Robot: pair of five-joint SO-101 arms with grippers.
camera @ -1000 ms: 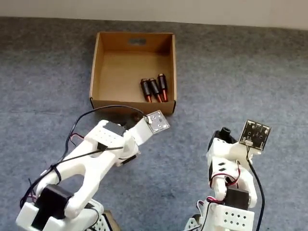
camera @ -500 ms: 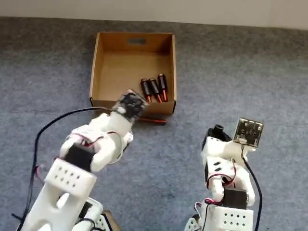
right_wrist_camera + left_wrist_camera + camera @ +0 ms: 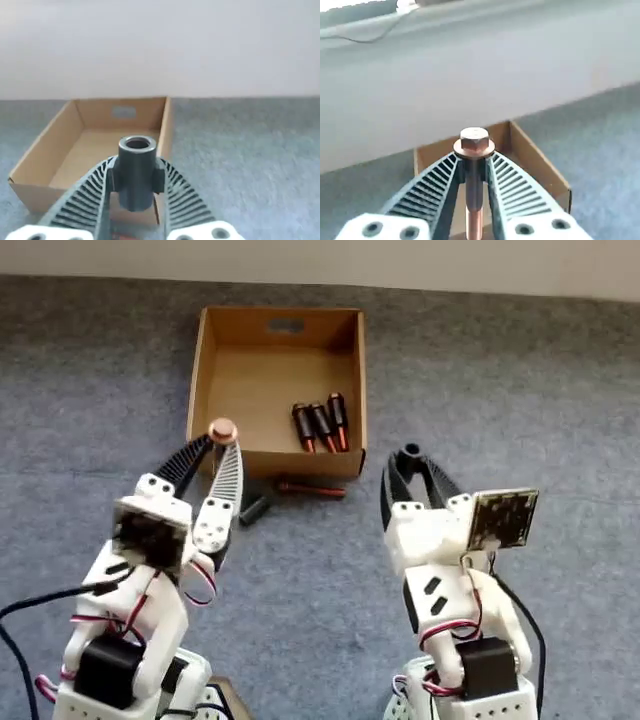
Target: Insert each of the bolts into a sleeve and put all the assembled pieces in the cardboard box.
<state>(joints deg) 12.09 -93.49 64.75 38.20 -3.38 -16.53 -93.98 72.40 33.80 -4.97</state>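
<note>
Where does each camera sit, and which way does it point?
High view: fixed above the table, looking down on the cardboard box, left arm and right arm.
Left wrist view: on the left arm's wrist, looking along the left fingers, shut on a bolt, toward the box.
Right wrist view: on the right arm's wrist, looking along the right fingers, shut on a sleeve, toward the box.
Shared: both wrist views face that box.

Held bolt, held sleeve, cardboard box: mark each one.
Held bolt (image 3: 474, 141): left wrist view, on its hex head.
Held sleeve (image 3: 135, 172): right wrist view, on its outer wall.
Cardboard box (image 3: 240, 328): high view, on its far wall.
</note>
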